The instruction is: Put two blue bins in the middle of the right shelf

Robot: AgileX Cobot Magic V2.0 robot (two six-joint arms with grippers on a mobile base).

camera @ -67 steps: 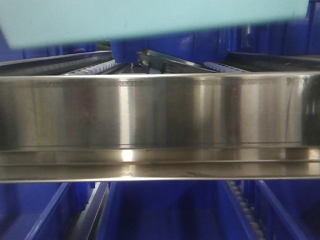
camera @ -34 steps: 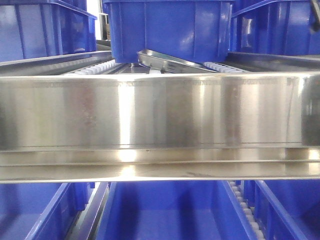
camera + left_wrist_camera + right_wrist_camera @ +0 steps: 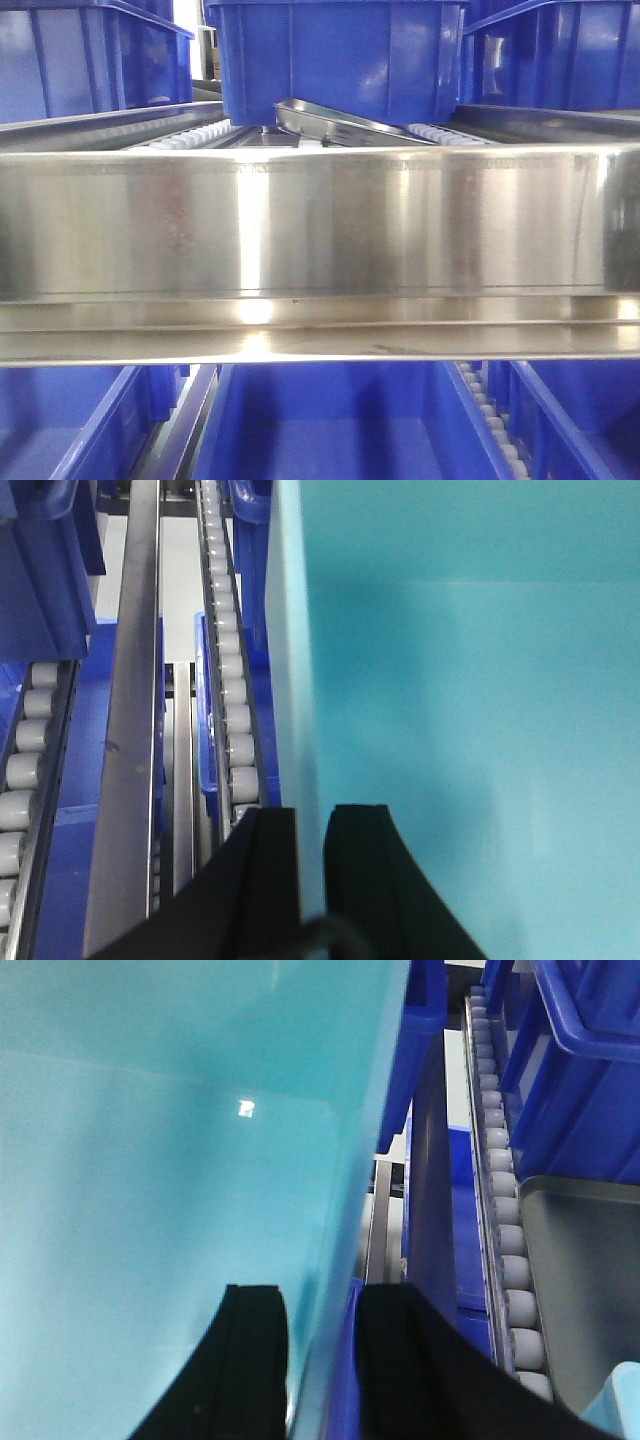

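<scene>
Mismatch between views, big time. Front camera: just a steel rail (image 3: 320,240) with dark blue bins (image 3: 340,60) above and below it, roller track (image 3: 195,135) peeking over the top. Wrist cameras: pale bin (image 3: 470,680) filling half of each shot. Left gripper (image 3: 310,880) pinched narrow on its wall, just right of the roller track. Right gripper (image 3: 320,1370) clamped on a wall too, left of the track and well apart from it. Gripped walls running straight away from the lens, parallel to the track. Can't tell which side is the long one.
</scene>
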